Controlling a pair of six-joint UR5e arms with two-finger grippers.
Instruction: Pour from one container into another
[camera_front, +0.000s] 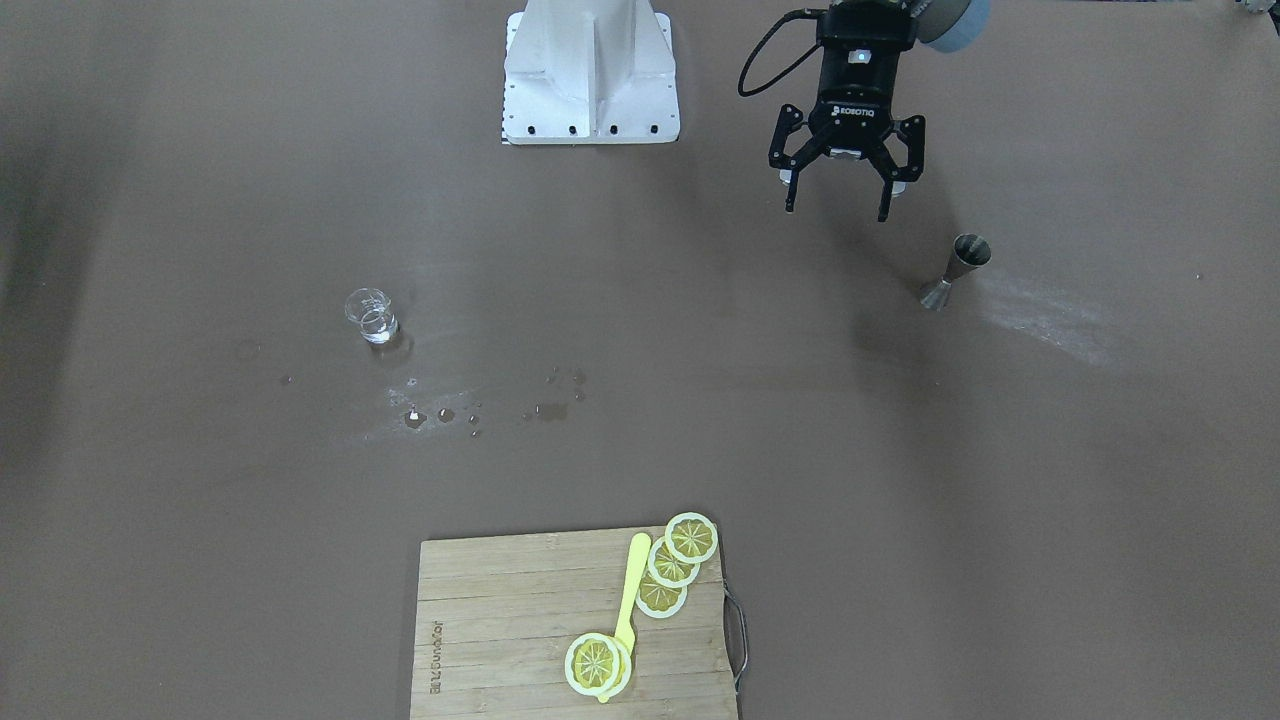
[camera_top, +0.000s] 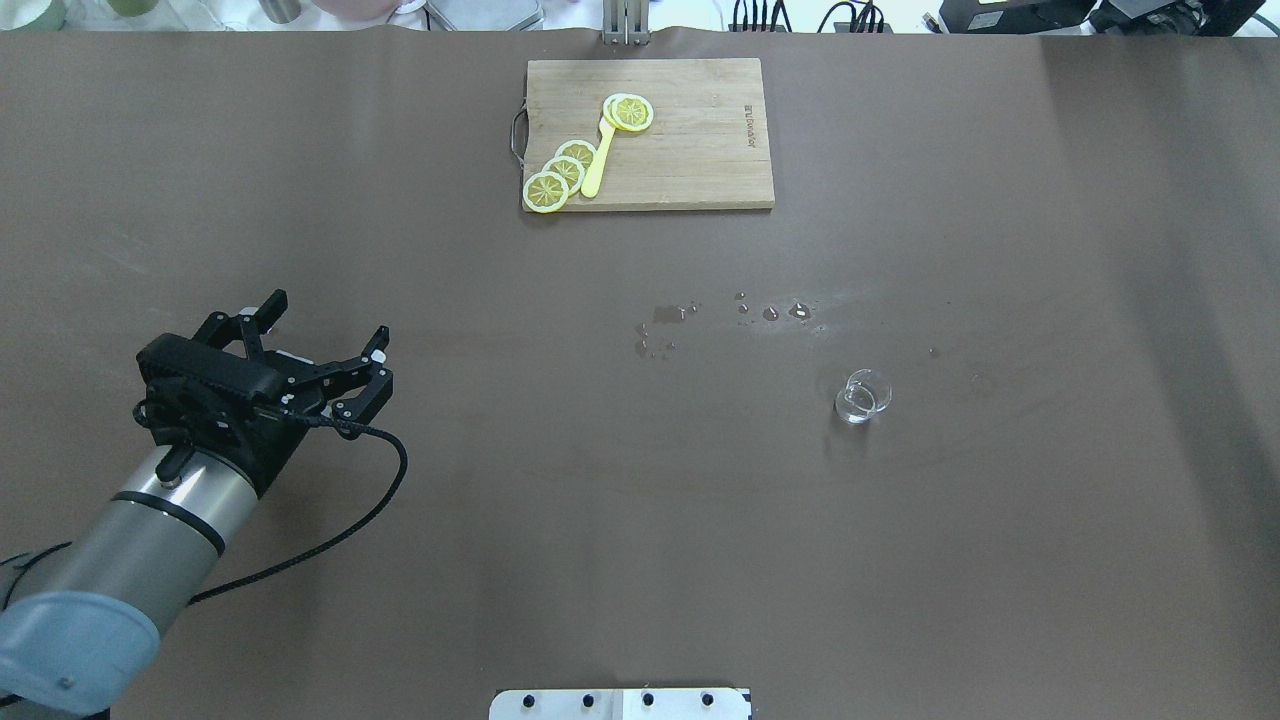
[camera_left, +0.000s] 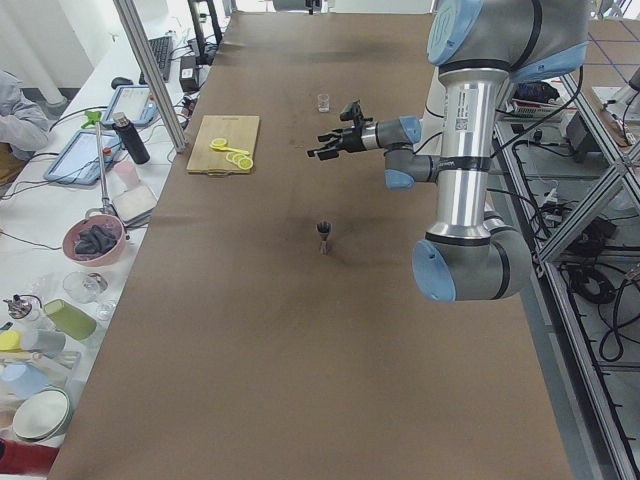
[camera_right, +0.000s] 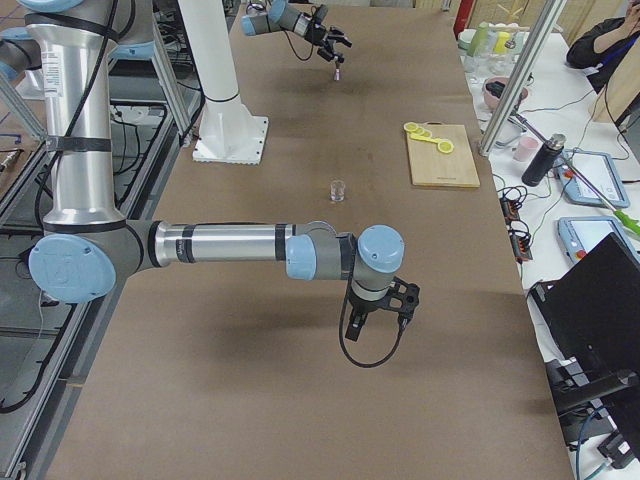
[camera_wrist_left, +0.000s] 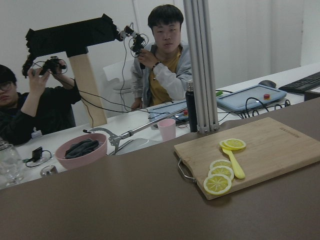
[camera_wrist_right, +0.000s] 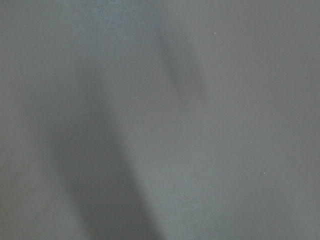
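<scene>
Our left gripper (camera_front: 838, 208) hovers near jigger (camera_front: 955, 270), not touching; jaws spread wide, nothing held. Our right gripper (camera_right: 381, 312) seen from side only; its jaws are wide open. Clear glass cup (camera_front: 371, 316) upright, well apart on right arm's half. We judge one vessel per arm, so pour can meet mid-table. Both vessels well in from table edges. Near cup, spilled drops (camera_front: 445, 415); cutting board (camera_front: 500, 620) near operators' edge, well off any path.
</scene>
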